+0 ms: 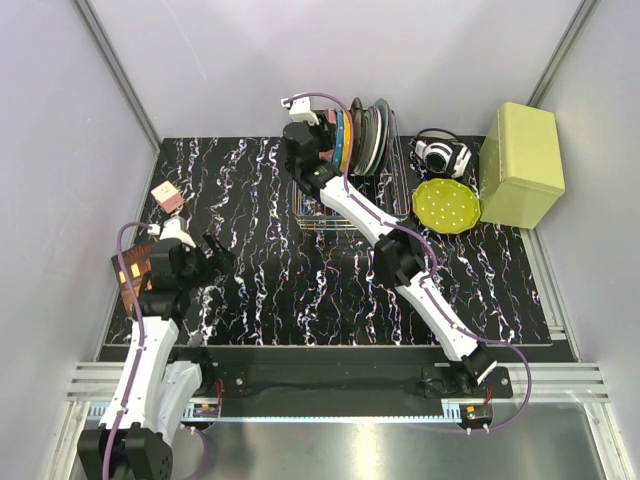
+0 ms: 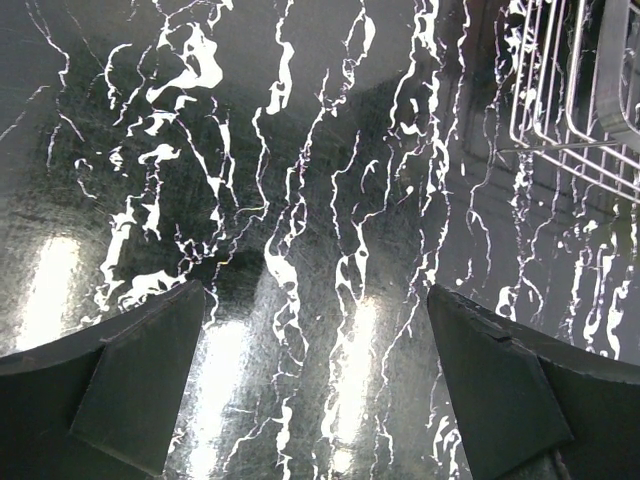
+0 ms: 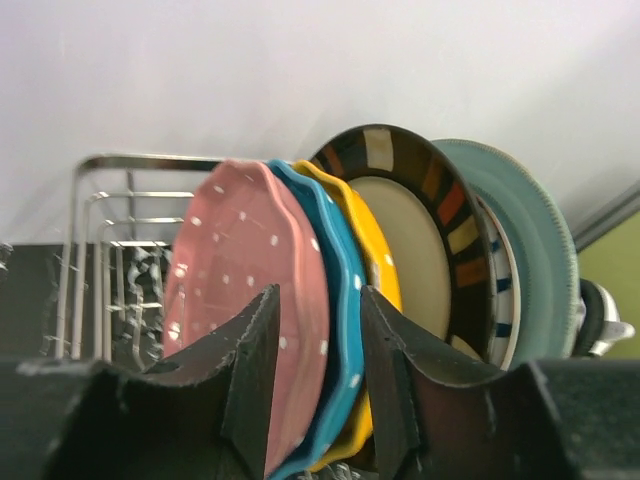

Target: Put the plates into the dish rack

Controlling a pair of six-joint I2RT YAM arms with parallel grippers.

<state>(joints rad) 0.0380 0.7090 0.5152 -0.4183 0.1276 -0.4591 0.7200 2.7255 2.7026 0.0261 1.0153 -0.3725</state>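
The left fingers stand spread wide, with nothing between them but the black white-veined table below. They touch nothing. This arm sits at the left side of the table, well apart from the plates. Beyond it, near the left edge, lies a small pink block. A corner of the dish rack shows at the upper right of the left wrist view.

The wire rack stands at the middle of the far edge, and the right arm reaches across its front to the left end of the row of plates. There the right fingers are partly parted and straddle two rims at once — the pink plate and the blue plate fill the gap between them. Whether the fingers press on those rims or merely bracket them, I cannot tell.

Both plates stand upright in the rack, with the orange plate close behind the blue one. Next comes a plate with a striped rim, then a grey-blue plate. These crowd the right part of the row.

The yellow-green plate is not in the rack — it lies flat on the table just to the rack's right. Behind it sits a white-and-black headset-like thing, and a yellow-green box stands at the far right, touching or nearly touching the plate's edge.
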